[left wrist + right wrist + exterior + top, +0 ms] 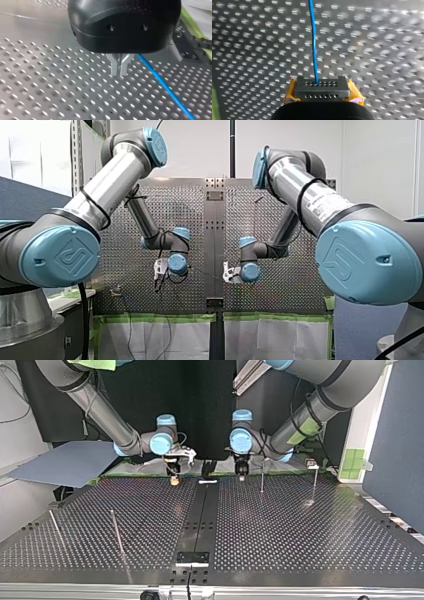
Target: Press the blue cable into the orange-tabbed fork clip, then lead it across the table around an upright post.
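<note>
Blue cable (313, 45) comes out of my right jaws in the right wrist view and lies straight ahead of them over the perforated tabletop (382, 45). Those jaws, with yellow pads (355, 94) at either side, are clenched on it.

In the left wrist view my left jaws' metal fingers (115, 68) are pressed together just above the tabletop. The cable emerges from under the black housing just beside them and slants away. Whether they pinch it higher up I cannot tell.

In the top view both jaws hang low at the tabletop's far edge, either side of the dark centre strip (200, 520). Two upright posts (262, 479) stand at the view's right near my left jaws, and two more at its left.

In the front view both wrists sit low over the tabletop's middle, apart, and the jaws are too small to read.
</note>
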Controlling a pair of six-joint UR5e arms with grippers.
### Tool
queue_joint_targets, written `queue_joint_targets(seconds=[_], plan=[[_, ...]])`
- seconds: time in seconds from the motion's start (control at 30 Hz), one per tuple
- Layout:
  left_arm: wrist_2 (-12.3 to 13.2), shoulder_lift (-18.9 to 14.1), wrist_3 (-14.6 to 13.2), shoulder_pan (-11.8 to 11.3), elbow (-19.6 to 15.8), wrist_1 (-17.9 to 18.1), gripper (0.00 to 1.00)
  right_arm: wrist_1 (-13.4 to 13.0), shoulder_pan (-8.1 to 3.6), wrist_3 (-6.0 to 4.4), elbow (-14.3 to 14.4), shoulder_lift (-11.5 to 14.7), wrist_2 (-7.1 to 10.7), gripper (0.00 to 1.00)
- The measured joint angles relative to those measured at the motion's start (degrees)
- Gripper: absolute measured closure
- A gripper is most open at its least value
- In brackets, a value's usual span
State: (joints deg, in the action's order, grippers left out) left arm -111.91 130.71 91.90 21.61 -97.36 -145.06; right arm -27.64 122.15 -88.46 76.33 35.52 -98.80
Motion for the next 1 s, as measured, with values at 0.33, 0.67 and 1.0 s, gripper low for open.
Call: queue_joint_targets(seconds=[0.33, 0.67, 1.0], plan=[[-0.7, -5.2, 1.2, 1.5, 0.0, -2.4, 1.00, 3.1, 0.02, 0.17, 0.0, 5.5, -0.13, 1.00], [-2.0, -10.6, 2.1, 2.5, 0.0, -3.0, 1.00, 4.6, 0.30, 0.13, 0.0, 11.0, -0.14, 1.00], [-2.0, -16.7, 2.9, 2.7, 0.0, -2.9, 1.00, 4.9, 0.73, 0.11, 0.0, 16.6, -0.09, 1.00]])
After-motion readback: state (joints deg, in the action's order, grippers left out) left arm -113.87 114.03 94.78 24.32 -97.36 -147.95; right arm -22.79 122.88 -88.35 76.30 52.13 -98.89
